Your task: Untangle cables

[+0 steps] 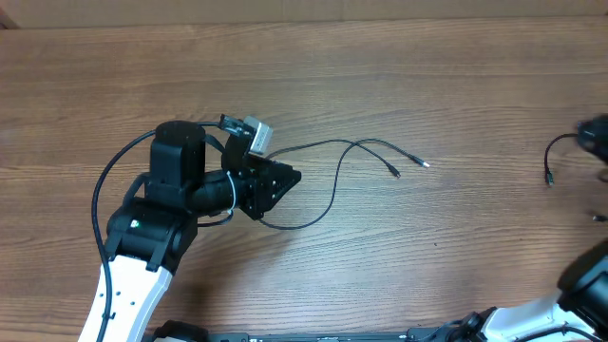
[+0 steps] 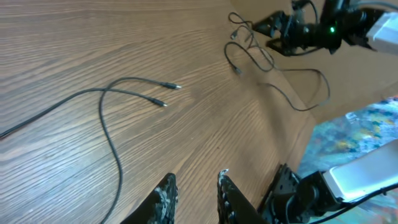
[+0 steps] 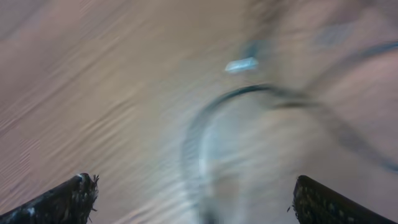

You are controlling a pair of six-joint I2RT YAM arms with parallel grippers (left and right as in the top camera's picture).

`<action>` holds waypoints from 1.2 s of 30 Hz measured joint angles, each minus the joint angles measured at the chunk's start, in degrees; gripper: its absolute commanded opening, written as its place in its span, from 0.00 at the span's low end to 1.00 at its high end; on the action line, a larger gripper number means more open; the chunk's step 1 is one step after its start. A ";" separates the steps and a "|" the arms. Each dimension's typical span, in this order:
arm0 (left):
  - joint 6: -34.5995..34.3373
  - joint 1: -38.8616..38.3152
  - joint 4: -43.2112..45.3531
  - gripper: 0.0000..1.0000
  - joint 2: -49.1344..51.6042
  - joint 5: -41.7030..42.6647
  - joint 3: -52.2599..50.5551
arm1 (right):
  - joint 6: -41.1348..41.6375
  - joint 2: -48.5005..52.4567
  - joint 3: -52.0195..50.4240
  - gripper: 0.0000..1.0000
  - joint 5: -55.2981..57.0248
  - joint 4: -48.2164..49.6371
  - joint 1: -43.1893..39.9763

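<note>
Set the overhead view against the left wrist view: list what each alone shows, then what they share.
Overhead only: the whole left arm, bent over the table. Left wrist only: the left end effector's fingertips up close, slightly apart with nothing between them, and the far cable looping near the right end effector. Shared: the near cable, its two plug ends lying free on the wood.

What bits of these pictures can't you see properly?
- Right wrist view: everything is smeared by blur; the cable loop under the open right claw is only a fuzzy shape.
- Overhead: the right arm is cut off by the picture's edge.
- Overhead: the left claw covers part of the long cable.
- Overhead: the plugs are too small to tell their kind.
</note>
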 measured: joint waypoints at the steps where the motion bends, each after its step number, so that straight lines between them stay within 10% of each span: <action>1: 0.07 0.00 -0.61 0.22 -0.70 -0.55 0.00 | 0.28 0.00 0.00 1.00 -0.83 -1.18 2.40; 24: -2.40 0.00 -14.95 0.25 -18.05 -17.77 0.00 | 18.53 0.00 0.00 1.00 -3.34 -14.91 58.69; 29: -3.58 0.00 -18.25 0.26 -18.67 -17.86 0.00 | 26.77 0.00 0.00 1.00 5.99 -14.16 64.08; 36: -3.72 0.00 -19.89 0.28 -18.67 -17.86 0.00 | 16.59 0.00 0.00 1.00 15.41 -13.90 63.06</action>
